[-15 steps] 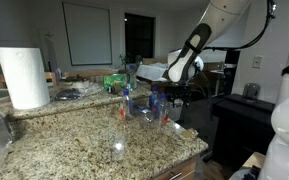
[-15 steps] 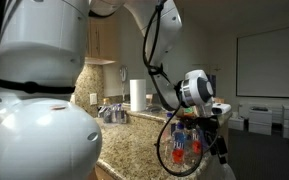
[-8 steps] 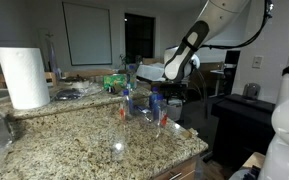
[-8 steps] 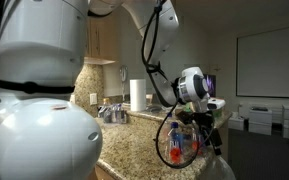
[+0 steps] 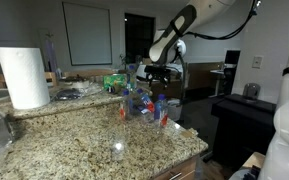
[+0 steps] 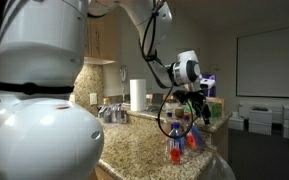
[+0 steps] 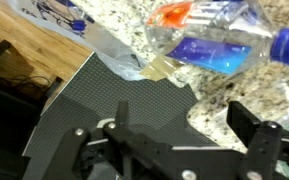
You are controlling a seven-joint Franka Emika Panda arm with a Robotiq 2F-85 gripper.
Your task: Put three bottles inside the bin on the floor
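Several small clear bottles (image 5: 154, 106) with blue labels and red marks stand in a cluster near the counter's edge, also seen in an exterior view as bottles (image 6: 174, 148). One bottle (image 7: 216, 38) with a blue cap lies on the granite at the top of the wrist view. My gripper (image 7: 184, 108) is open and empty, hanging over the counter edge. It shows beside the cluster in both exterior views (image 5: 152, 75) (image 6: 197, 103). A dark mesh surface (image 7: 94, 110) below the edge looks like the carpeted floor.
A big white paper-towel roll (image 5: 24, 77) stands at the counter's back. A green box (image 5: 115, 82) and clutter lie behind the bottles. Clear plastic (image 7: 119, 55) overhangs the counter edge. A black cabinet (image 5: 242, 122) stands beyond the counter, and wooden floor (image 7: 9, 60) shows beside the mesh.
The jaws have opened to full width. The gripper has risen and shifted a little sideways, staying by the counter edge beside the bottle cluster.
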